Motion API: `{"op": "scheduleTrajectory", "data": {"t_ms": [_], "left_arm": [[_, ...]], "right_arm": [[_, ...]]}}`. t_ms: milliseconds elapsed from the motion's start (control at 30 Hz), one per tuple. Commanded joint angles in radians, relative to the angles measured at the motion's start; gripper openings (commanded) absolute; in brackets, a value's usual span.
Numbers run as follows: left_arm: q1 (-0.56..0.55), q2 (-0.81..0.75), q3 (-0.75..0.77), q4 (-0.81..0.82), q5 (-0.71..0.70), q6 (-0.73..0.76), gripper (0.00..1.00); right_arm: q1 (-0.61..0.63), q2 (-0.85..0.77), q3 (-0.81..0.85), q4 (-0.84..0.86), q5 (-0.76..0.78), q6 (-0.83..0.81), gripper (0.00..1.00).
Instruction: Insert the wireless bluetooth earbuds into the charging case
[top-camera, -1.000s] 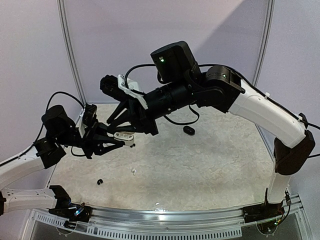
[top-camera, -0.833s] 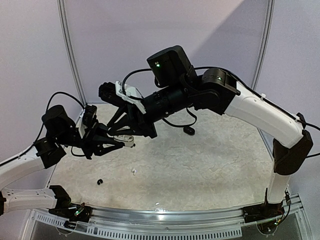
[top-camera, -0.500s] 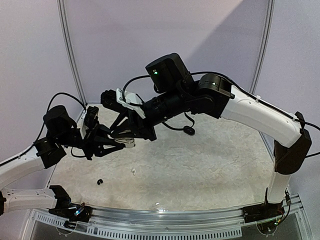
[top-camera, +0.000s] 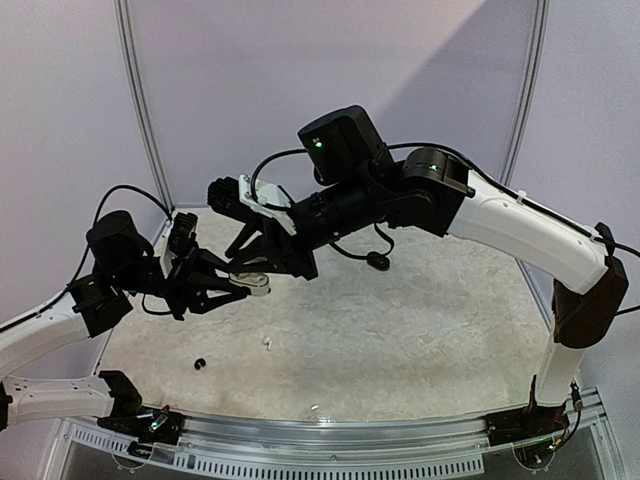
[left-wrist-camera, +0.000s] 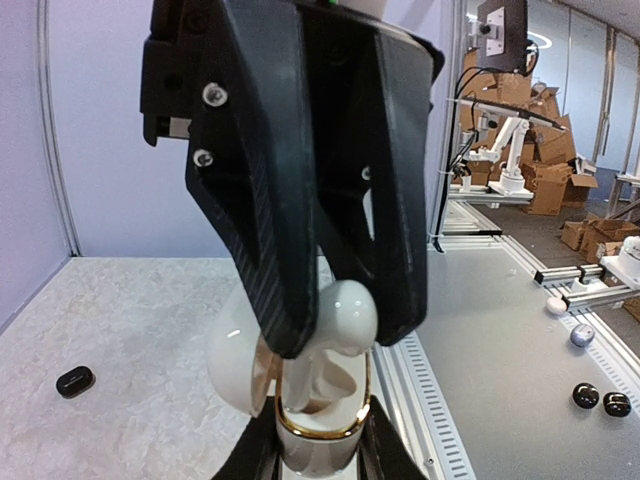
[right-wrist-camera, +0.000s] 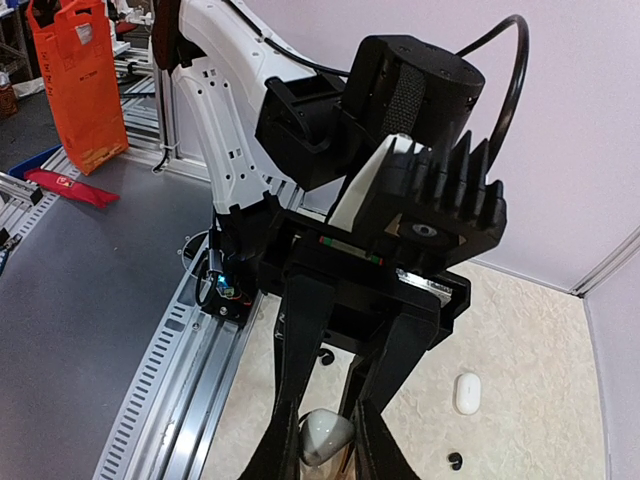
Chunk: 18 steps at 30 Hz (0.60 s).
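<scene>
The tabletop (top-camera: 420, 330) is pale and marbled. Part of its far left side is masked by the two arms.

The right arm (top-camera: 520, 225) reaches from the right edge across to the left half. The left arm (top-camera: 40, 330) enters from the lower left, and its elbow is cut off by the frame edge. Both arms meet above the left rear of the tabletop.

The left gripper (top-camera: 243, 288) is clamped fully down on the base of the charging case (left-wrist-camera: 316, 440) and holds it clear of the tabletop. The case is open, with a gold rim, and its lid (left-wrist-camera: 232, 360) is swung to one side.

The right gripper (left-wrist-camera: 345, 338) points down onto the case mouth. Its fingers are nearly closed, pinching a white earbud (left-wrist-camera: 348, 312). The lower part of this earbud sits inside the rim, but how deep it sits cannot be made out. From the overhead view, the right gripper hides most of the case.

A black case (top-camera: 377, 262) lies closed on the tabletop, well apart to the right. The right wrist view shows a white case (right-wrist-camera: 467, 392) lying flat beyond the grippers.

A loose white earbud (top-camera: 267, 343) lies on the tabletop nearer the arm bases. The black earbuds (top-camera: 200, 363) lie close together to its left, too small to show detail.
</scene>
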Motion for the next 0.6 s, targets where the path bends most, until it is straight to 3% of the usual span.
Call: {"op": "scheduleTrajectory", "data": {"t_ms": [0, 567], "left_arm": [[-0.01, -0.008, 0.015, 0.023, 0.003, 0.008, 0.0], [-0.007, -0.005, 0.018, 0.024, -0.011, 0.016, 0.0]], "right_arm": [[-0.007, -0.012, -0.022, -0.032, 0.004, 0.018, 0.0], [0.001, -0.005, -0.018, -0.03, -0.012, 0.023, 0.0]]}}
